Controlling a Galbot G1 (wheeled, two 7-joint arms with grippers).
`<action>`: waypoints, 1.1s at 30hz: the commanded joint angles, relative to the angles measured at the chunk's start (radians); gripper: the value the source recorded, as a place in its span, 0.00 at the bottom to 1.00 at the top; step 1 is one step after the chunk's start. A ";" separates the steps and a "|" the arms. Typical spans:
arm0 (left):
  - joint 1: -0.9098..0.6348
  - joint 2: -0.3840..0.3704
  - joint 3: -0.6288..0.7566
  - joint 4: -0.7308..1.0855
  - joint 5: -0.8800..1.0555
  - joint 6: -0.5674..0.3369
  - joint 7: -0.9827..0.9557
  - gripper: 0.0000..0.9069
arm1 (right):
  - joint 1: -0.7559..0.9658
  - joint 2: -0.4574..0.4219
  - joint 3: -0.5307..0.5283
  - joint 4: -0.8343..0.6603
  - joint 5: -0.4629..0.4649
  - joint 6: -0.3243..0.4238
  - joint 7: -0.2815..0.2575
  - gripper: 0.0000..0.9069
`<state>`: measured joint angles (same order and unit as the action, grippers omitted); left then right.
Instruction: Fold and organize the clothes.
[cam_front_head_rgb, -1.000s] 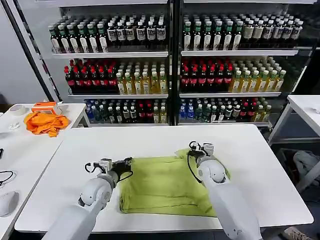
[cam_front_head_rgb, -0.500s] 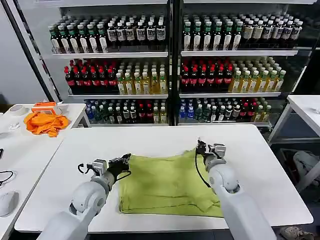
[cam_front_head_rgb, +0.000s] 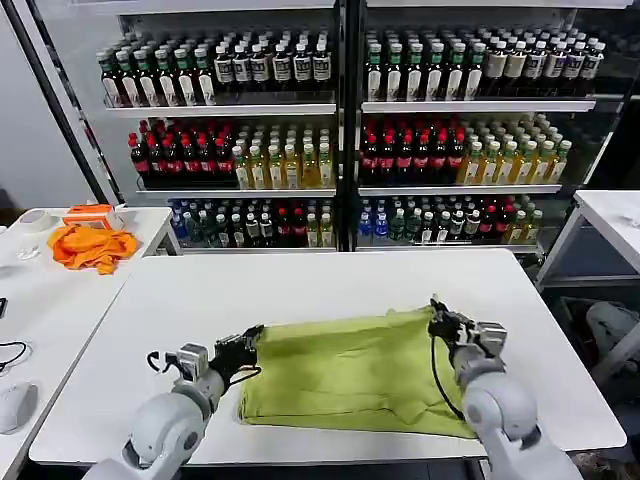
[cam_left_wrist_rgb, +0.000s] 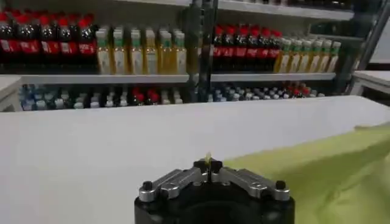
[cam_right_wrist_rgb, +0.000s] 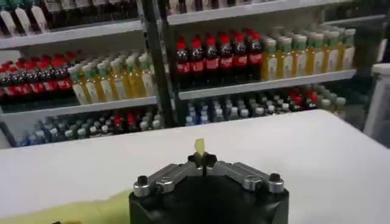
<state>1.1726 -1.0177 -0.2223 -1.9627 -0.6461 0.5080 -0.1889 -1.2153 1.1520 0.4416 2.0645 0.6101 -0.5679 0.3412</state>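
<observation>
The lime-green T-shirt (cam_front_head_rgb: 350, 370) lies folded on the white table (cam_front_head_rgb: 300, 285), near its front edge, with its far edge held up by both grippers. My left gripper (cam_front_head_rgb: 250, 340) is shut on the shirt's far left corner; a sliver of green cloth (cam_left_wrist_rgb: 208, 158) sticks up between the closed fingertips (cam_left_wrist_rgb: 209, 165), and the shirt (cam_left_wrist_rgb: 323, 167) spreads off to one side. My right gripper (cam_front_head_rgb: 440, 316) is shut on the far right corner, with a small green tip (cam_right_wrist_rgb: 199, 146) poking out above its pinched fingertips (cam_right_wrist_rgb: 202, 160). The shirt's plain green side faces up.
A bright orange cloth (cam_front_head_rgb: 92, 246) and an orange box (cam_front_head_rgb: 90, 213) sit on a side table (cam_front_head_rgb: 40, 300) at the left. Shelves of bottles (cam_front_head_rgb: 340, 130) stand behind the table. Another white table (cam_front_head_rgb: 610, 215) stands at the right.
Both grippers have drawn back toward the table's front and spread apart, the right one going rightward, pulling the shirt wider and higher along its far edge.
</observation>
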 joint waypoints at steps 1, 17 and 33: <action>0.097 0.000 0.000 -0.009 0.086 -0.011 0.018 0.02 | -0.215 -0.019 0.078 0.185 -0.018 -0.010 0.012 0.00; 0.110 0.008 -0.001 0.024 0.194 -0.017 0.037 0.24 | -0.285 0.022 0.080 0.170 -0.043 -0.009 0.026 0.00; 0.123 -0.044 -0.010 0.000 0.264 -0.089 -0.065 1.00 | -0.263 0.041 0.031 0.115 -0.168 -0.006 0.021 1.00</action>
<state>1.2789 -1.0322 -0.2255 -1.9423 -0.4229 0.4625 -0.1851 -1.4598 1.1879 0.4824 2.1831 0.5046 -0.5755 0.3646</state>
